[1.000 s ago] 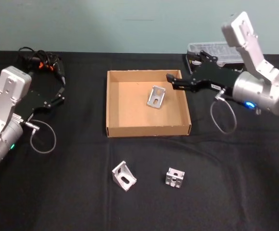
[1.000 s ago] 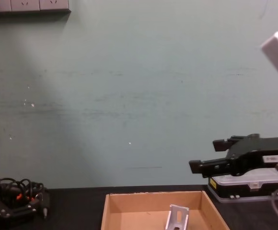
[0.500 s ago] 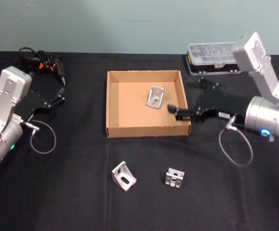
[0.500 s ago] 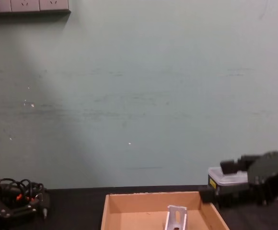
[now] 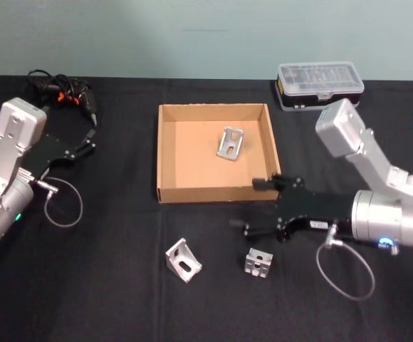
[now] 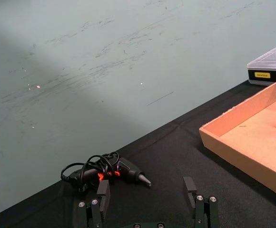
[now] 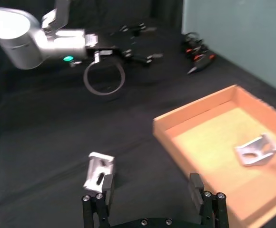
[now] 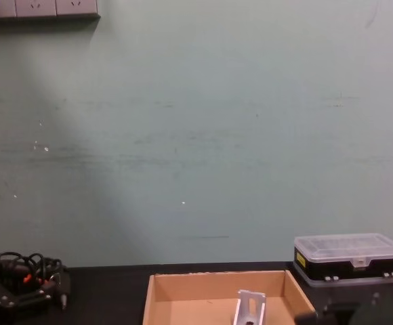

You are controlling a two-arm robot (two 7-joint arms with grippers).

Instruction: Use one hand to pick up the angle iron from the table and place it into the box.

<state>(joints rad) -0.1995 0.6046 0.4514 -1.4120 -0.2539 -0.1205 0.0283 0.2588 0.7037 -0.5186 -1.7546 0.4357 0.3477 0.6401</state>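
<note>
Head view puts one angle iron (image 5: 184, 260) on the tabletop (image 5: 107, 285) in front of the box (image 5: 221, 192), with a second iron (image 5: 258, 263) also in front of the box and a third iron (image 5: 231, 143) inside it. The right pincer (image 5: 251, 205) hangs spread at the box's front wall. It carries nothing and is probably lining up to straddle a loose piece. The left pincer (image 5: 90, 135), also spread, is parked well left of the box.
</note>
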